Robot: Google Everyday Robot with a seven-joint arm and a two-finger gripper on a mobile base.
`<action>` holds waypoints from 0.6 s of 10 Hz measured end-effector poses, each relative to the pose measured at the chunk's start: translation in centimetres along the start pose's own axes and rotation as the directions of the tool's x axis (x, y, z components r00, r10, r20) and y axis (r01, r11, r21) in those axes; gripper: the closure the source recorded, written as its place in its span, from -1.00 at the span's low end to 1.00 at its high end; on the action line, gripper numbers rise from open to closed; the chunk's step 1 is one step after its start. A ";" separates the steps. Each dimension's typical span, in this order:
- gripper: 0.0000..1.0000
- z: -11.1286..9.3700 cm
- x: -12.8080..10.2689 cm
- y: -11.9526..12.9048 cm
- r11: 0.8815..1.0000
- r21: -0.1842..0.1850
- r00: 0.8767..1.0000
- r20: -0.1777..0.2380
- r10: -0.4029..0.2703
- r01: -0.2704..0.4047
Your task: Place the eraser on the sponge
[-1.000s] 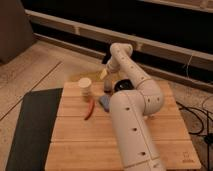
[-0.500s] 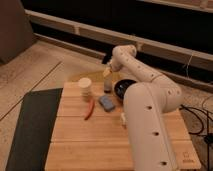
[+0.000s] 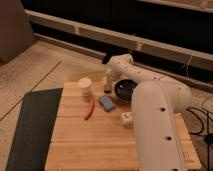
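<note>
The sponge [image 3: 106,103], a flat blue-grey pad, lies on the wooden table [image 3: 75,140] near its middle. My gripper [image 3: 107,86] points down just behind the sponge, between the cream cylinder [image 3: 85,86] and the dark bowl [image 3: 125,90]. A small dark bit that looks like the eraser [image 3: 108,90] shows at the gripper's tip. I cannot tell whether it is held or resting on the table. My white arm [image 3: 155,120] reaches in from the lower right and hides the table's right side.
A thin red chili-shaped piece [image 3: 90,108] lies left of the sponge. A small white object [image 3: 127,119] sits beside the arm. A dark mat [image 3: 32,125] borders the table's left edge. A low dark wall runs behind.
The arm has swung and the gripper has shifted slightly left and down, from beside the bowl to just behind the sponge.
</note>
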 end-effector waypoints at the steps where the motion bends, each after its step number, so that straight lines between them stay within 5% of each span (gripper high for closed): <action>1: -0.30 0.3 0.1 0.1 1.000 0.002 1.000 -0.008 0.012 -0.012; 6: -0.30 1.9 -0.5 -1.6 0.990 0.068 0.990 -0.057 0.130 -0.126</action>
